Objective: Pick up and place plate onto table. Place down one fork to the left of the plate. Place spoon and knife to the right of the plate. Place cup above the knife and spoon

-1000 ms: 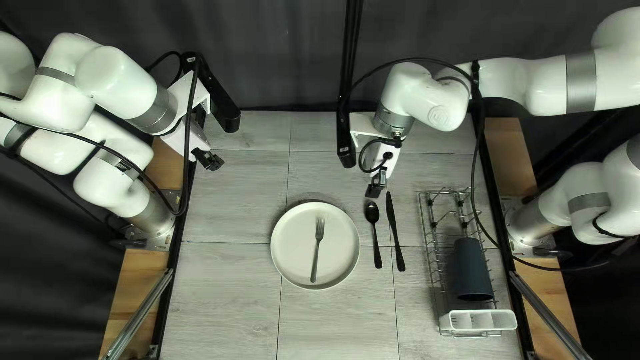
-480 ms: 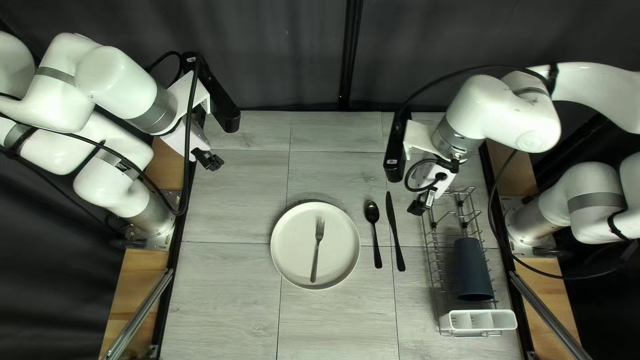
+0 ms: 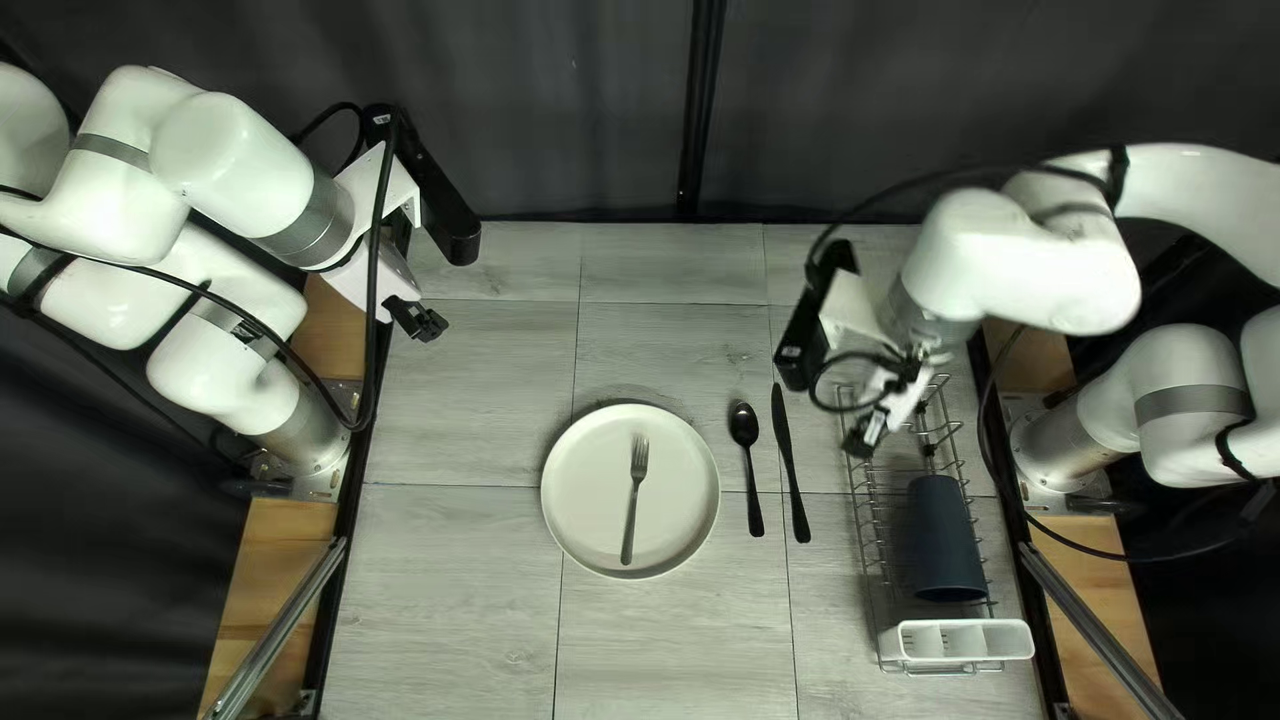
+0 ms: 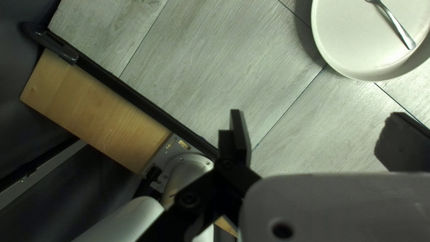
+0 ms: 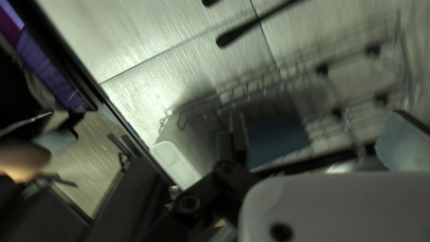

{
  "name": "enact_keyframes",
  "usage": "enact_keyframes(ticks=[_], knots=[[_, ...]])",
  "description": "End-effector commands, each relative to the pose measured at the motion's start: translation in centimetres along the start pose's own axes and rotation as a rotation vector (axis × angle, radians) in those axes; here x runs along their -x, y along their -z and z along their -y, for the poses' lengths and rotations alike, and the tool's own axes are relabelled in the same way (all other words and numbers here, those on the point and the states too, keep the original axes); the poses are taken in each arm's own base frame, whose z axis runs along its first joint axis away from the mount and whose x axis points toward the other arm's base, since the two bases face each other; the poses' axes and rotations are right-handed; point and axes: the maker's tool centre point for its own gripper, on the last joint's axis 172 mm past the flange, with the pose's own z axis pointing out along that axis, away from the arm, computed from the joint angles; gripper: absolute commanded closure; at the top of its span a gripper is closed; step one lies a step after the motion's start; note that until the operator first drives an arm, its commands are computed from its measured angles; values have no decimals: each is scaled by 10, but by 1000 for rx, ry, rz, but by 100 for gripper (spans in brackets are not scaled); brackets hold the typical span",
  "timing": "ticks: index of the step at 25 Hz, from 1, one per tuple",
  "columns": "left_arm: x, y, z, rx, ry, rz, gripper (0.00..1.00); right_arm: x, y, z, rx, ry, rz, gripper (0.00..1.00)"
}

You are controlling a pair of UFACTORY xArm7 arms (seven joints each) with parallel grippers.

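In the top left view, a fork [image 3: 634, 500] lies on the pale plate [image 3: 587, 500]. Right of the plate, the black spoon [image 3: 744, 427] and knife [image 3: 794, 480] lie side by side. The dark blue cup [image 3: 946, 540] is on its side in the wire rack. My right gripper [image 3: 864, 436] hangs over the rack's far end; in the right wrist view this gripper [image 5: 316, 127] is open, the cup [image 5: 280, 134] below it. My left gripper [image 3: 418, 322] hovers left of the plate; the left wrist view shows the gripper [image 4: 316, 127] open and empty.
The wire rack [image 3: 867, 534] stands near the table's right edge, a white caddy [image 3: 955, 643] at its near end. Beyond the table edge, the right wrist view shows a purple-lit screen [image 5: 47, 67] and a blurred shape that may be a hand.
My right gripper has moved away from above the spoon and knife, rightward and toward the near edge, to the rack. My left arm has stayed still.
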Motion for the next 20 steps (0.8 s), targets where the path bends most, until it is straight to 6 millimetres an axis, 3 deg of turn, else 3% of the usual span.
enact_keyframes(ticks=[1,5,11,20], knots=[[0,0,0,0,0,0,0,4,2,0,33,-28,-8,0],[0,0,0,0,0,0,0,7,-6,-2,-1,3,-10,0],[0,0,0,0,0,0,0,43,-22,11,-5,-120,-2,0],[0,0,0,0,0,0,0,73,-53,15,71,-239,3,0]])
